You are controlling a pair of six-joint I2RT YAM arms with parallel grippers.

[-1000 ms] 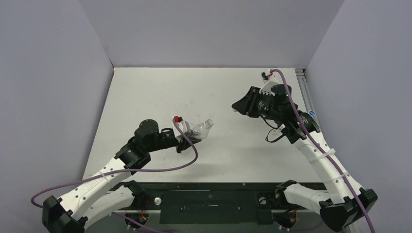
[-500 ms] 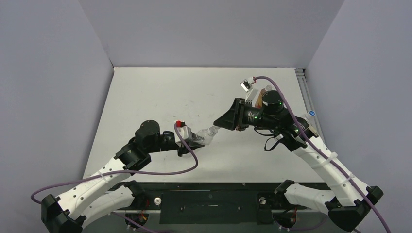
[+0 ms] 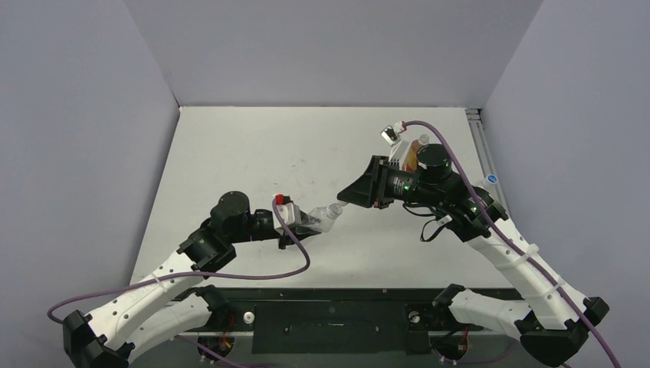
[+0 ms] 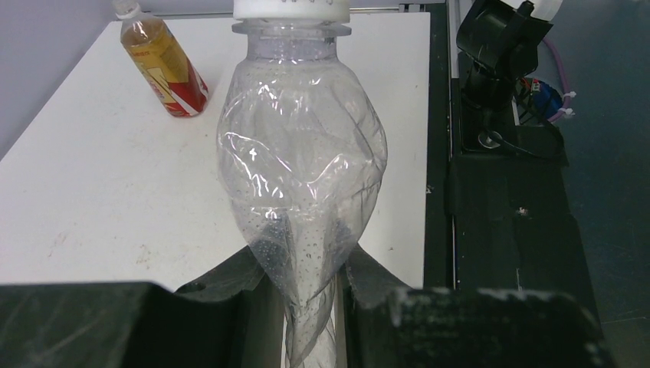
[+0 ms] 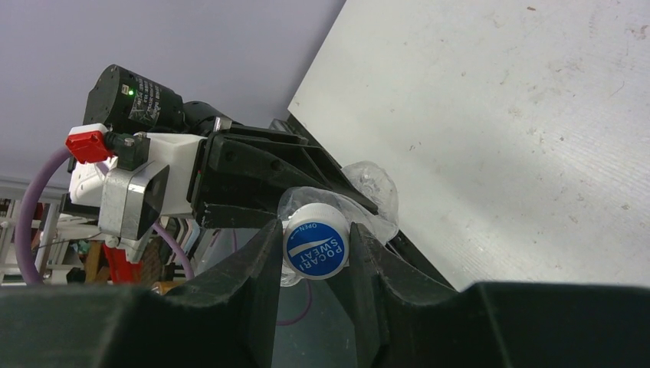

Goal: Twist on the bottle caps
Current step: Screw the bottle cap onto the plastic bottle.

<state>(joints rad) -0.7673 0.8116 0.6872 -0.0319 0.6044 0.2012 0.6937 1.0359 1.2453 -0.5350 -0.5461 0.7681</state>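
My left gripper (image 3: 297, 225) is shut on the crumpled base of the clear bottle (image 3: 323, 215), which it holds tilted off the table with the neck pointing right. In the left wrist view the clear bottle (image 4: 303, 153) rises from between the left gripper (image 4: 306, 272) jaws, with a white cap rim (image 4: 290, 8) on its neck. My right gripper (image 3: 345, 198) meets the bottle's mouth. It is shut on the blue-and-white cap (image 5: 316, 247), which sits against the neck of the clear bottle (image 5: 372, 184). The amber bottle (image 4: 163, 65) stands upright at the back right, partly hidden behind the right arm (image 3: 411, 156).
A metal rail (image 3: 477, 138) runs along the table's right edge, with a small blue round mark (image 3: 492, 178) beside it. Purple cables (image 3: 253, 270) loop from both wrists. Grey walls close the table on three sides.
The right arm swung from the back right down and left to the bottle's mouth, cap in its jaws. The left arm shifted slightly nearer with the bottle.
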